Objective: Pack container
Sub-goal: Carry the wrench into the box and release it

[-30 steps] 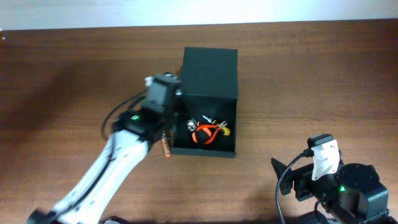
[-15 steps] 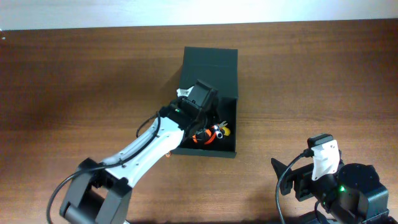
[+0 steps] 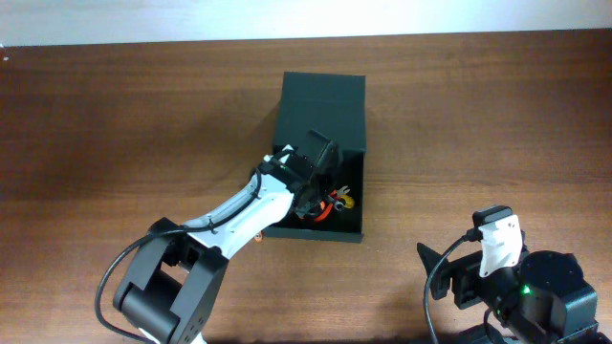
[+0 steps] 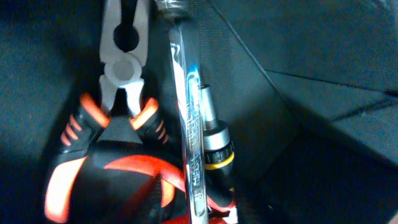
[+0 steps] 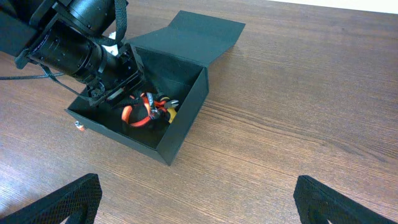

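Green and matte, the container (image 3: 316,232) sits near the middle of the table (image 3: 115,115), a little toward the robot's side. Its mouth faces straight up. The lid (image 3: 323,110) is folded back on the far side, away from the arms. Box and lid together make one long shape, and that long axis runs from the robot toward the far edge, turned only slightly off square.

Packing looks well under way. The left gripper (image 3: 308,182) is down inside the box, over the tools. Its wrist camera looks closely at the pliers (image 4: 124,68) with their orange-and-black handles. A chrome wrench (image 4: 189,124) lies right alongside them and a screwdriver (image 4: 214,134) is tucked against it. The fingers barely show in that view, and from above the arm's own body hides them, but the left jaws are partly spread, though I cannot tell whether they are moving, or whether they hold anything.

The right gripper (image 5: 199,205) hangs well apart from the box, near the table's front corner, its fingers spread wide and empty.

I judge this to be the placing step, or just past it. Next the left arm needs to lift straight up, clear of the walls, without snagging a handle. Then the lid has to swing forward over the opening. A small orange thing lies just outside the near-left corner, too small to name; it may need packing first.
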### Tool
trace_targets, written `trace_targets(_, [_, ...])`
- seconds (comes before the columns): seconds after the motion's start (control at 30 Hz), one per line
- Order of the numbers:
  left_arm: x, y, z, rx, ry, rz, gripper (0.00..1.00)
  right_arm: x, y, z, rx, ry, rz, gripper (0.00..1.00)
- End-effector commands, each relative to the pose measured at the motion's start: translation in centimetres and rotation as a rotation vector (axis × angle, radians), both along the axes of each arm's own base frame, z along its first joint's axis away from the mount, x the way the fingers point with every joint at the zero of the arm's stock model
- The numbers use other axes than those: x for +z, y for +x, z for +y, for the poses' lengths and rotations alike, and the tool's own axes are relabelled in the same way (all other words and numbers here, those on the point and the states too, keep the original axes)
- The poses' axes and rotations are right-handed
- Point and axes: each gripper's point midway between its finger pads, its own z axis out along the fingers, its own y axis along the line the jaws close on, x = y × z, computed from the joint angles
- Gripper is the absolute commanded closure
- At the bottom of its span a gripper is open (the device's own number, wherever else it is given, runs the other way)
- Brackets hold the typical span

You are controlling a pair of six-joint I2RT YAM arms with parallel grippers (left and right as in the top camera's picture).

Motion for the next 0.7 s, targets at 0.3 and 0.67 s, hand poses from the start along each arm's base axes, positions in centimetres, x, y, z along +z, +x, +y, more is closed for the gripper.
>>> trace_targets(0.3, [5.7, 1.2, -0.1, -0.08, -0.003, -0.167, 0.49, 0.1, 0.1, -0.1, -0.012, 0.008, -0.002, 0.01])
trace_targets(0.67, [13.3, -6.1, 13.3, 0.049, 0.304, -0.133, 0.39, 0.1, 0.1, -0.1, -0.012, 0.008, -0.002, 0.01])
